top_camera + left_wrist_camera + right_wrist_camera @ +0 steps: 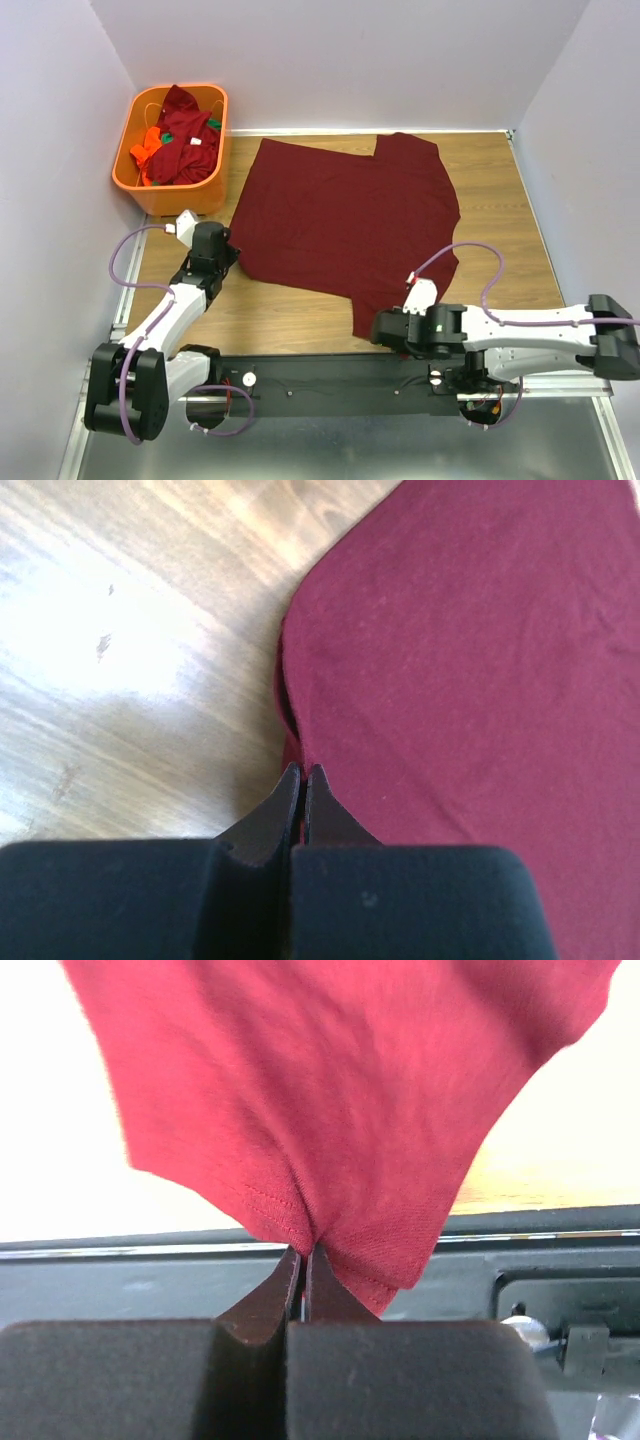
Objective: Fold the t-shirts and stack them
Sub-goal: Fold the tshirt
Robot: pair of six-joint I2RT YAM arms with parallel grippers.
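A dark maroon t-shirt lies spread on the wooden table. My left gripper is at the shirt's near left corner. In the left wrist view the left gripper is shut, with the shirt's edge running into its tips. My right gripper is at the shirt's near right corner, by the table's front edge. In the right wrist view the right gripper is shut on the hemmed corner of the shirt, which rises bunched from its tips.
An orange plastic basket stands at the far left and holds several crumpled shirts, maroon, orange and green. A black rail runs along the table's near edge between the arm bases. White walls close in on three sides.
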